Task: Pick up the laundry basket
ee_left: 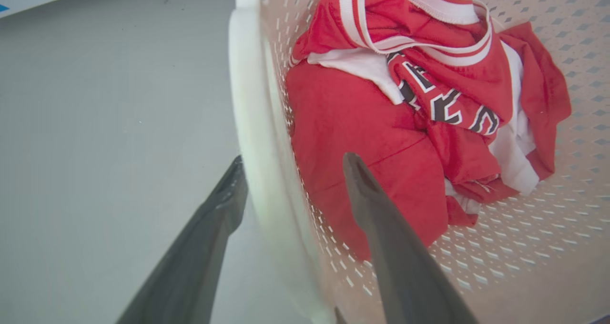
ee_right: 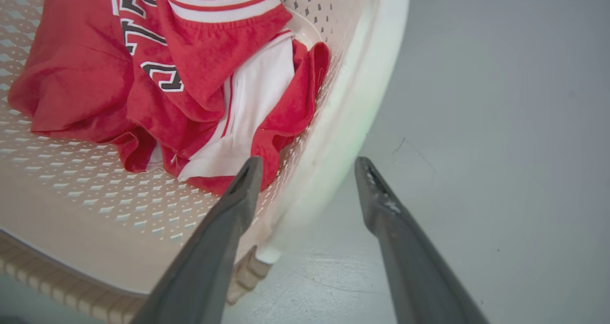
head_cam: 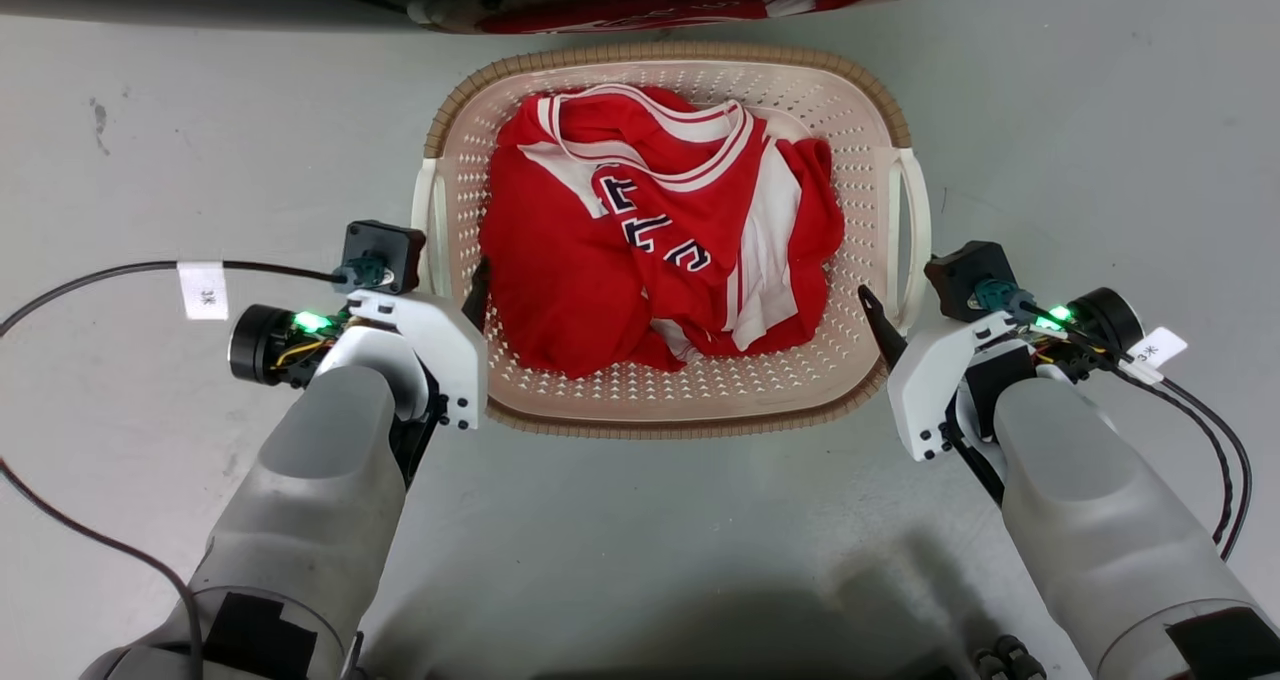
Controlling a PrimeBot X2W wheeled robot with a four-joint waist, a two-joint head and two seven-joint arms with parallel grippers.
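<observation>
The left gripper (ee_left: pixel 294 158) has its jaws spread, one finger outside and one inside the white left side handle (ee_left: pixel 248 100), not yet pinching it. The right gripper (ee_right: pixel 309 159) likewise holds its jaws spread astride the white right side handle (ee_right: pixel 371 76). Both handles belong to the cream-white perforated plastic laundry basket (head_cam: pixel 660 55) with a brown woven-look rim. It sits on the pale grey floor (head_cam: pixel 150 160) between the two arms, near the dark appliance (head_cam: pixel 200 0) at the floor's far edge. A crumpled red-and-white jersey (head_cam: pixel 650 230) lies inside. The basket looks light and fairly stiff, though thin plastic may flex and smooth handles may slip, so grip both handles mid-length and raise evenly.
</observation>
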